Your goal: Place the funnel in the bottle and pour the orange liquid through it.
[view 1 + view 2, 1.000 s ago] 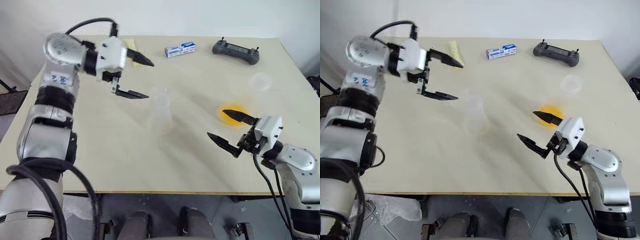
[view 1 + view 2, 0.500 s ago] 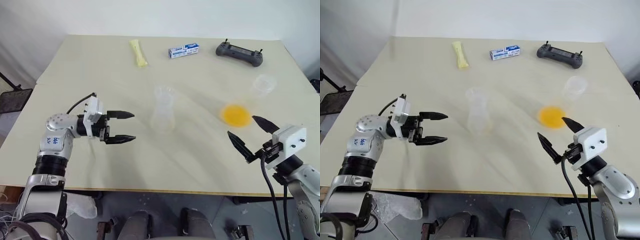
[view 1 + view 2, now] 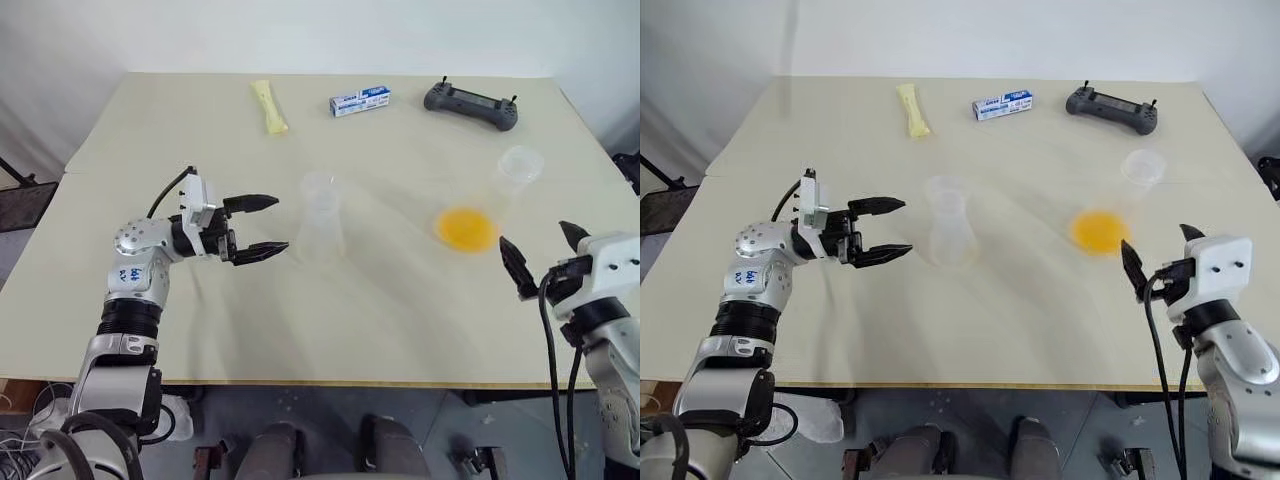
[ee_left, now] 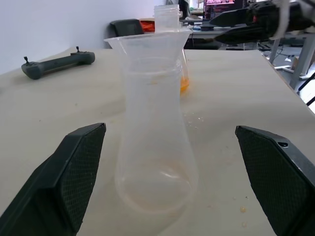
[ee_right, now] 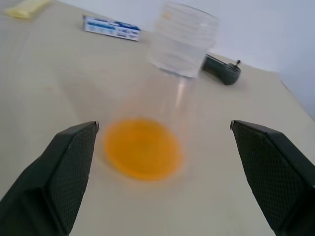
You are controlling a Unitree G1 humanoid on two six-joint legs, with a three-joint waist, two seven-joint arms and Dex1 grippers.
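**Standing open at both grippers, nothing held**

Left gripper point(image 3: 268, 225) is level, jaws spread wide, empty, just beside the bottle point(image 3: 322, 218) near the table's point(image 3: 400, 330) middle. The funnel point(image 4: 147, 40) sits in the bottle's neck. Right gripper point(image 3: 1157, 258) is likewise wide open and empty, near the tall clear cup point(image 5: 172, 93) holding the orange liquid point(image 3: 466, 229) at its bottom.
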